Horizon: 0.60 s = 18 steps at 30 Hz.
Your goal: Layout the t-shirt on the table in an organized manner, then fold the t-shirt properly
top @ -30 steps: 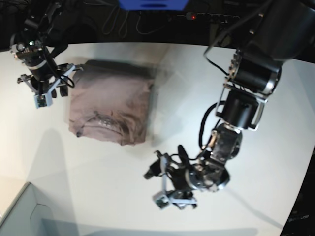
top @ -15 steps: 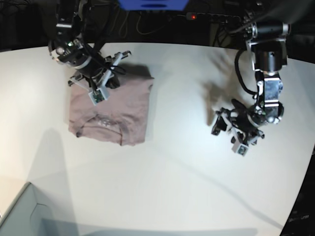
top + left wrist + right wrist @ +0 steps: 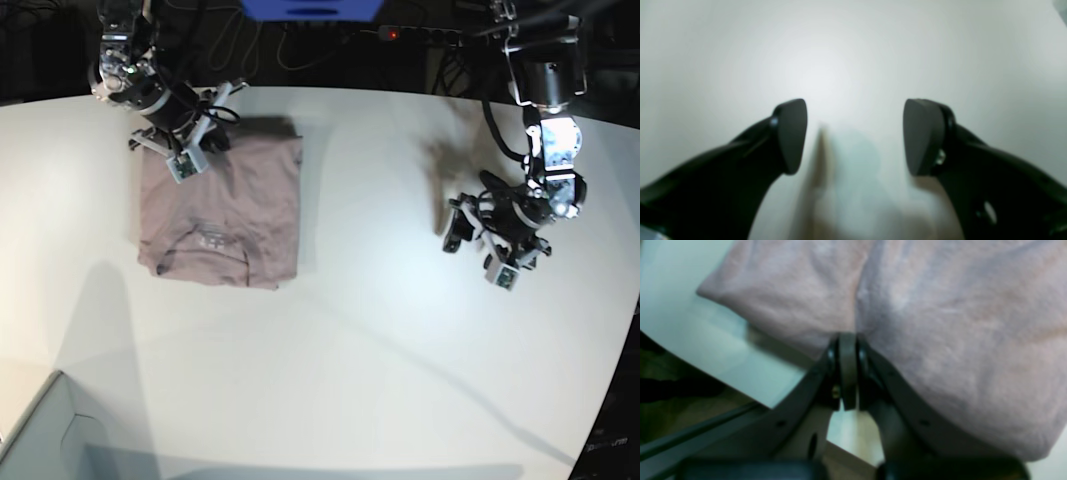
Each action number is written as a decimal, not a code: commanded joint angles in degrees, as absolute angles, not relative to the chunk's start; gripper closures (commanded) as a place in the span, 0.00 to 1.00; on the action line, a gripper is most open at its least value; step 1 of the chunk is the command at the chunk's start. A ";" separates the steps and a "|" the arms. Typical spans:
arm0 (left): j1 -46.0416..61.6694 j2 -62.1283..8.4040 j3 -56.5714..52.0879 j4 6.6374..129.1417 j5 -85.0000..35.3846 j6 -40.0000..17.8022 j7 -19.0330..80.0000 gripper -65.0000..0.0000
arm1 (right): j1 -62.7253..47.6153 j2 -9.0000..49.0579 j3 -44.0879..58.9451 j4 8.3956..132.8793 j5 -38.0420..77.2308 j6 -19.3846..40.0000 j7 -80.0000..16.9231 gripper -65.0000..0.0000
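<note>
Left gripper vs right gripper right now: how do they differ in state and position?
The left gripper has its black pads spread wide with nothing between them; the right gripper has its pads pressed together. The left hovers over the bare matte white table, well clear of the cloth; the right sits at the far edge of the folded dusty mauve t-shirt, tips against the fabric; a pinch isn't certain. Both share dark rounded pads.

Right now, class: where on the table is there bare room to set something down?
The table is bare between the t-shirt and the left tool, and across the front below both. It is crowded at the shirt's back edge, where the right tool is shut on the fabric.
</note>
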<state>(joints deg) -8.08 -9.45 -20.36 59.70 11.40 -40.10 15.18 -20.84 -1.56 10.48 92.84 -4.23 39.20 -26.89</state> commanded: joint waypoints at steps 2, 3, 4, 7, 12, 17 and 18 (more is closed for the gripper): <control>-9.10 -9.45 -20.44 60.70 10.59 -40.00 16.75 0.33 | -21.14 -0.04 10.68 94.29 -3.91 40.00 -25.71 1.00; -9.36 -9.10 -20.62 60.70 10.59 -40.00 18.42 0.33 | -21.67 0.66 10.77 94.99 -3.74 40.00 -25.71 1.00; -9.45 -9.10 -20.62 60.70 10.59 -40.00 19.82 0.33 | -22.37 0.92 10.59 95.87 -3.56 40.00 -25.63 1.00; -9.45 -9.19 -20.62 60.70 10.59 -40.00 21.14 0.33 | -22.99 0.92 10.68 100.18 -3.56 40.00 -25.63 1.00; -8.31 -9.10 -20.70 62.90 10.59 -40.00 21.67 0.33 | -24.92 0.92 11.74 106.77 -3.65 40.00 -25.71 1.00; -1.27 -9.10 -20.79 73.63 10.51 -40.00 26.86 0.33 | -27.03 0.84 16.31 108.62 -3.74 40.00 -26.07 1.00; 0.57 -9.10 -20.88 76.26 10.51 -40.00 28.44 0.33 | -27.65 0.75 17.71 108.53 -3.74 40.00 -26.07 1.00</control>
